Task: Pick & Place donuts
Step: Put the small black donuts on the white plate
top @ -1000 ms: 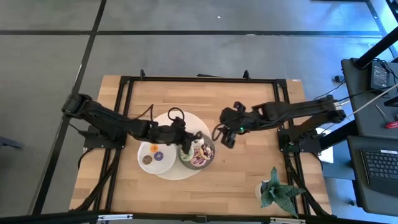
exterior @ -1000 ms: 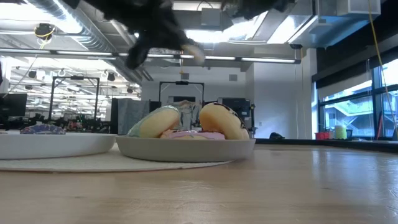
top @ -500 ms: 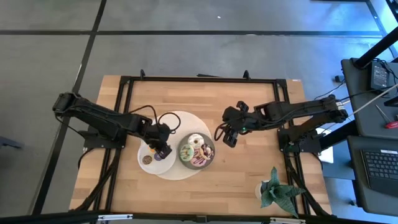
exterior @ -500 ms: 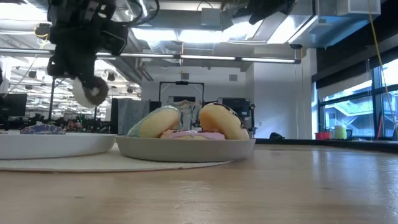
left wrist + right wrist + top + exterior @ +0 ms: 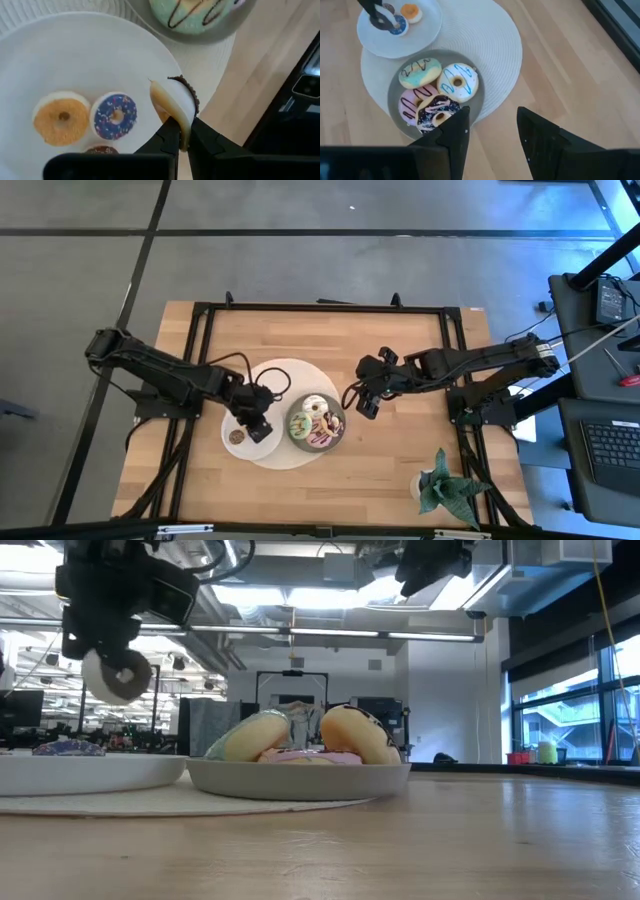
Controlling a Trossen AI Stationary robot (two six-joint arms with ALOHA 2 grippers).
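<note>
My left gripper (image 5: 258, 426) hangs over the white plate (image 5: 232, 423), shut on a tiny donut (image 5: 176, 101) that is pale with a dark brown edge. Three other tiny donuts lie flat on that plate: orange (image 5: 62, 118), purple-blue (image 5: 116, 115) and dark brown (image 5: 100, 149). The grey plate (image 5: 394, 114) holds larger donuts: green (image 5: 420, 72), white (image 5: 458, 82), pink (image 5: 413, 101) and brown (image 5: 436, 113). My right gripper (image 5: 492, 132) is open and waits in the air to the right of the grey plate (image 5: 341, 425). My left gripper pinches the tiny donut between its two fingers by the ring's rim (image 5: 181, 131), coming from above and pointing down. The donut (image 5: 118, 676) stands on edge and hangs below the fingertips, lifted clear of the white plate (image 5: 90, 772).
Both plates sit on a round white woven mat (image 5: 290, 375) in the middle of the wooden table. A potted plant (image 5: 440, 485) stands near the table's near right corner. Bare wood lies to the right of and behind the mat.
My left gripper has carried the tiny donut from above the grey plate toward the table's left, to above the white plate, staying shut on it. Most of that travel came in the first half second. The plates and the other donuts have stayed where they were.
</note>
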